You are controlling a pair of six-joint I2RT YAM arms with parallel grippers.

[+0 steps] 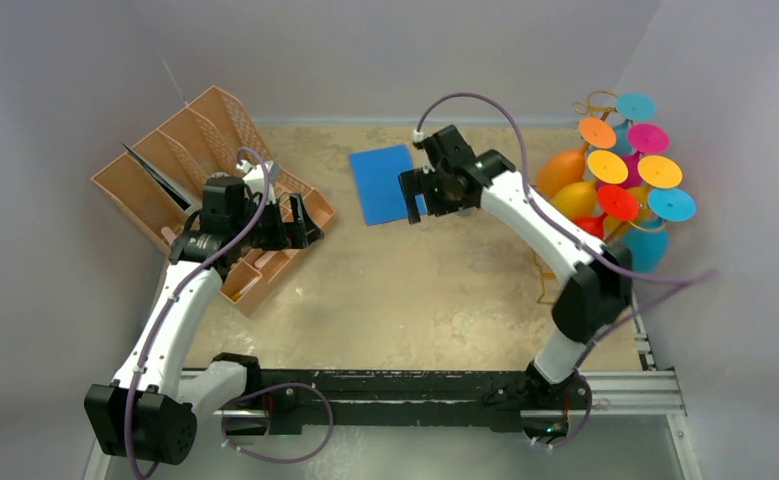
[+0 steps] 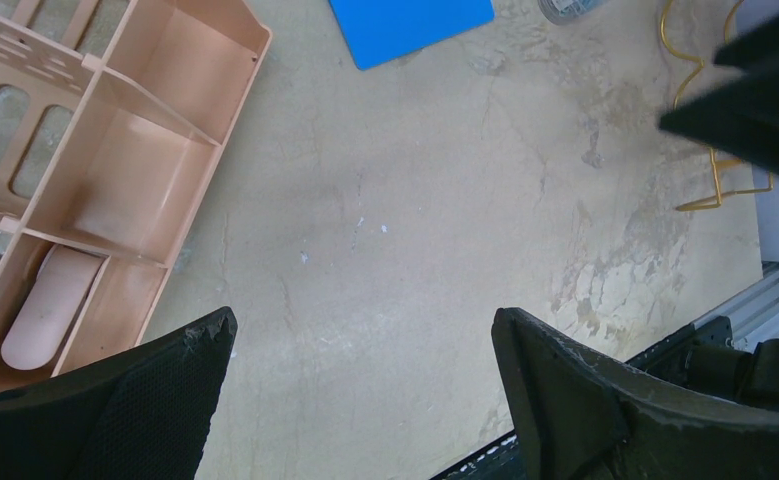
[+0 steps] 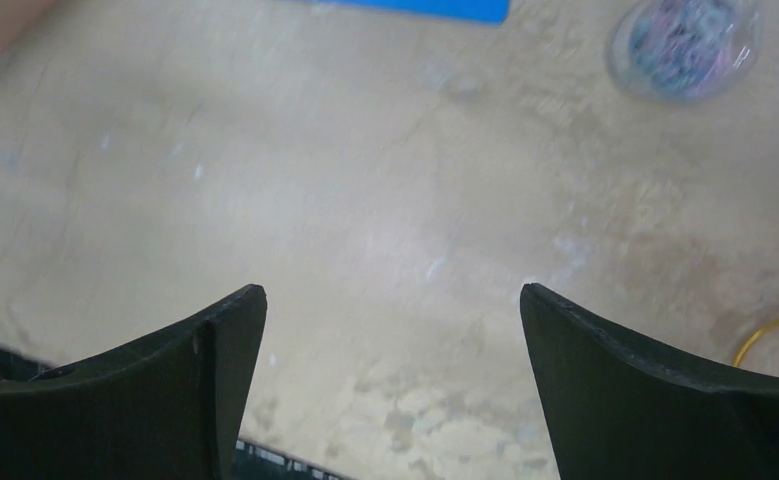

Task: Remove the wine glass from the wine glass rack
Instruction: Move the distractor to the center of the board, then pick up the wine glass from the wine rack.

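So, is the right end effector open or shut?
Open. The right end effector shows its two fingers far apart in the wrist view, with only bare table between them; it holds nothing.

1. No text, label, brand, number or sign can be read in any view.
2. The blue sheet (image 1: 383,185) has a plain face (no print can be made out).
3. The organizer tray (image 2: 165,60) and the coloured feet of the wine glasses (image 1: 607,166) carry no legible marking.
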